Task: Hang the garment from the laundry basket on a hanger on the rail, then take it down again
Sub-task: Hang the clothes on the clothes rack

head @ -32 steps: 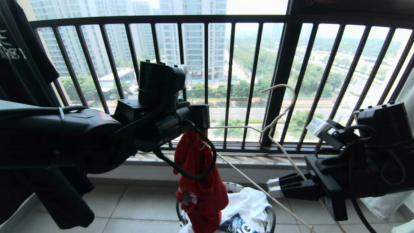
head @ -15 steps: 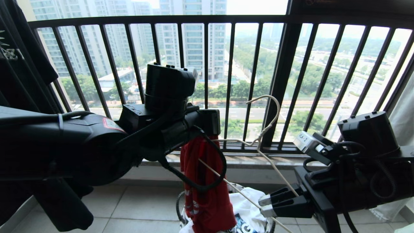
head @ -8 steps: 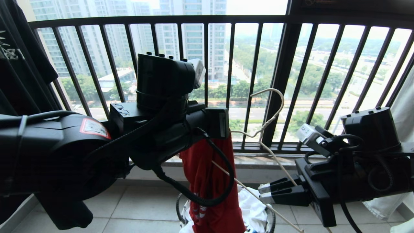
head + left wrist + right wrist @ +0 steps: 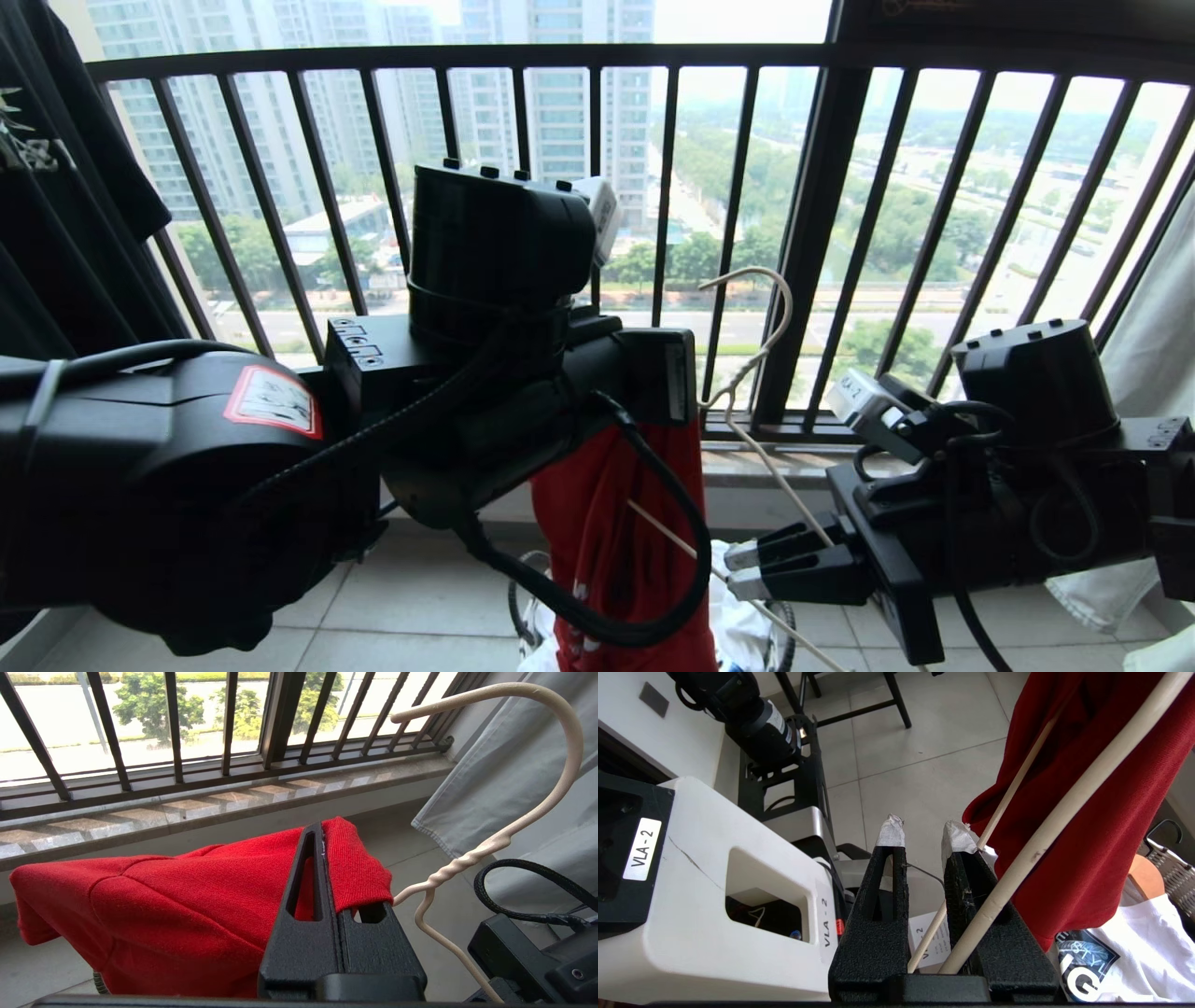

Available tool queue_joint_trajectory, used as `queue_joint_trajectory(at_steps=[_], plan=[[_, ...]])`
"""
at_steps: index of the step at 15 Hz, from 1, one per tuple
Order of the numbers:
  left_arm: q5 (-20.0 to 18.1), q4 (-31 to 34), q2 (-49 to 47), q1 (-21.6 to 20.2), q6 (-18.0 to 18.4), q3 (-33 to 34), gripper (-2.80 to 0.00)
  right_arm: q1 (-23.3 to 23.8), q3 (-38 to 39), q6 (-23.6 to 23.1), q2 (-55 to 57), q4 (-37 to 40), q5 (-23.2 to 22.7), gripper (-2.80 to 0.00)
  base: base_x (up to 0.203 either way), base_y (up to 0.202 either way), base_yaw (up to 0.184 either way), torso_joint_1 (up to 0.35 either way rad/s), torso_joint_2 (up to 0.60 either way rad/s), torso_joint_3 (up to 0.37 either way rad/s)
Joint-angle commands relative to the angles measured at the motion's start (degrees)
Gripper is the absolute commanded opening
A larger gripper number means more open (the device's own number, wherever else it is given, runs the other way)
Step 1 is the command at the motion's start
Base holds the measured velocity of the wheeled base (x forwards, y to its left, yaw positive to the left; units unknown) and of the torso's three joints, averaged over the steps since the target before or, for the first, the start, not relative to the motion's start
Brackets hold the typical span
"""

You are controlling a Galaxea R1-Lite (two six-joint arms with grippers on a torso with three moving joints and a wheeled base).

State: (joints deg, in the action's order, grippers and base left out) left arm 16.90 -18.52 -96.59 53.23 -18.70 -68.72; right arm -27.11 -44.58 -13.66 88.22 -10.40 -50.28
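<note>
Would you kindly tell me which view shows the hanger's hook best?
The left wrist view: the hook arcs whole and close against the grey cloth. The head view shows it small against the railing. The right wrist view shows only the hanger's straight rods.

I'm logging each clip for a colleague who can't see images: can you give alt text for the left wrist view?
The left gripper is shut on a fold of the red T-shirt, which drapes away from its black fingers. Beside it curves the pale hanger, its hook raised, before a black barred railing, a stone sill and a grey cloth.
</note>
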Motion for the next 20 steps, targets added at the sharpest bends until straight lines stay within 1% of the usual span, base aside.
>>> queue_joint_trajectory(at_steps=[1,3,5,7,11,14,20], plan=[[0.15,-0.23,-1.07,0.21,-1.32,-0.28,-2.8,-0.08,0.76,0.26,1.57,-4.02,-0.09,-2.8,0.0,0.0,0.0,0.0,0.0,0.0],[0.16,-0.28,-2.04,0.14,-1.41,-0.61,-2.8,1.07,1.88,0.01,1.99,-9.48,1.28,-2.8,0.0,0.0,0.0,0.0,0.0,0.0],[0.24,-0.29,-2.37,-0.14,-1.61,-0.72,-2.8,1.48,1.01,-0.58,4.66,-12.36,1.8,-2.8,0.0,0.0,0.0,0.0,0.0,0.0],[0.33,-0.29,-2.02,-0.79,-1.69,-1.36,-2.8,1.51,-0.21,-2.32,7.19,-15.49,1.85,-2.8,0.0,0.0,0.0,0.0,0.0,0.0],[0.33,-0.29,-0.61,-1.03,-2.08,-1.51,-2.8,1.02,-1.59,-8.57,9.17,-16.23,1.67,-2.8,0.0,0.0,0.0,0.0,0.0,0.0],[0.1,-0.22,2.35,-0.8,-2.7,-1.25,-2.8,0.08,-1.83,-8.93,9.4,-16.23,1.59,-2.8,0.0,0.0,0.0,0.0,0.0,0.0],[-0.02,0.13,3.16,1.93,-2.66,-0.1,-2.8,-1.72,-1.88,-8.4,9.8,-16.3,1.59,-2.8,0.0,0.0,0.0,0.0,0.0,0.0]])
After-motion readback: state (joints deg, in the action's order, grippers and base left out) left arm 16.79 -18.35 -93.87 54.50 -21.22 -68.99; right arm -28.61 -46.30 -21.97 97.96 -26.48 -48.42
